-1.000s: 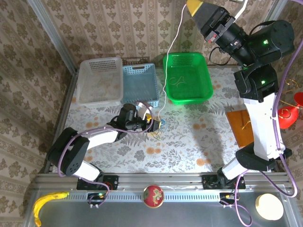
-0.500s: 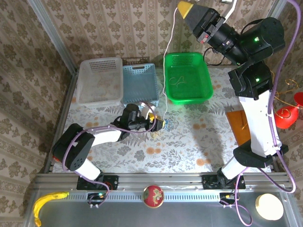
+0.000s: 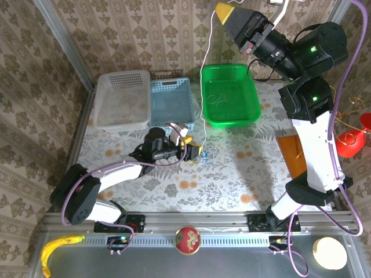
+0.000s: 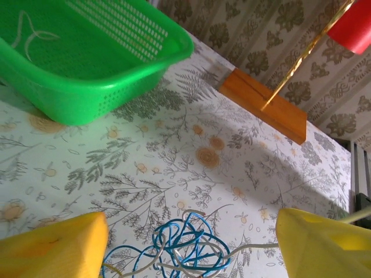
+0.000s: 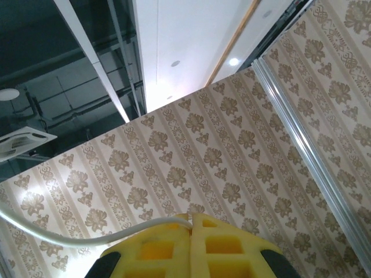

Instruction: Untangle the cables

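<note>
tabletop [image 3: 243,174]: floral cloth, carries the work. green basket [image 3: 232,123] sits at its far edge with one loose pale wire inside.

right end effector [image 3: 222,10]: raised high beyond the basket, closed on the white cable [image 3: 202,81], which hangs from it down to the knot. left end effector [image 3: 194,152]: low over the tabletop, jaws wide apart, holding nothing. cables [image 3: 202,157]: a small bunch of blue and whitish loops on the tabletop, just in front of the left end effector and near the basket's near-left corner.

risks, our judgement:
- nothing pins the bunch, so a lift on the right could carry the whole knot up instead of sliding the white strand free.
- the same pull could cinch the blue loops tighter.
- the strand runs past the basket's left rim and may snag there.

views: the top view gives the white cable's whole run and the right arm's height. the left wrist view shows the bunch lying between the two yellow fingers [image 4: 52,249], with the white strand threaded through the blue loops. whether a strand touches a finger we cannot tell. the right wrist view shows the cable pinched between the closed pads [image 5: 145,249].
</note>
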### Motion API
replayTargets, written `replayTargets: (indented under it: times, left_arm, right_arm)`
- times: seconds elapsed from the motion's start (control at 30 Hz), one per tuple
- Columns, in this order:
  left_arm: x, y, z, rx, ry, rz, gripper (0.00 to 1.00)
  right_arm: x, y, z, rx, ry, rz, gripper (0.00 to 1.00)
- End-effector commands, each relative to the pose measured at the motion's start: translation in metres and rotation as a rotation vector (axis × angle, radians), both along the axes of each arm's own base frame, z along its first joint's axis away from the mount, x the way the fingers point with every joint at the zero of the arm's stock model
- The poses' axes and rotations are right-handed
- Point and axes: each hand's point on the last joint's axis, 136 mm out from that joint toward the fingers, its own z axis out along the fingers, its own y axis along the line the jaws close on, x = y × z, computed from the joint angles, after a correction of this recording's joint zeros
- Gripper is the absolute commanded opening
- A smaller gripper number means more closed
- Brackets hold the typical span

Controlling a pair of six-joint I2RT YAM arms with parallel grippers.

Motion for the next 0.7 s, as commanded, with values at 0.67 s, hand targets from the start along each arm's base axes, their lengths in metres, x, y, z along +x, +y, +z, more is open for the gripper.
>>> replayTargets:
  times: [0.67]
  left_arm:
    - [-0.028,-0.01,0.003,0.033,-0.047,-0.071,0.81]
  right_arm:
    - [-0.014,0.017,0.007,0.005,-0.036,0.025,0.0]
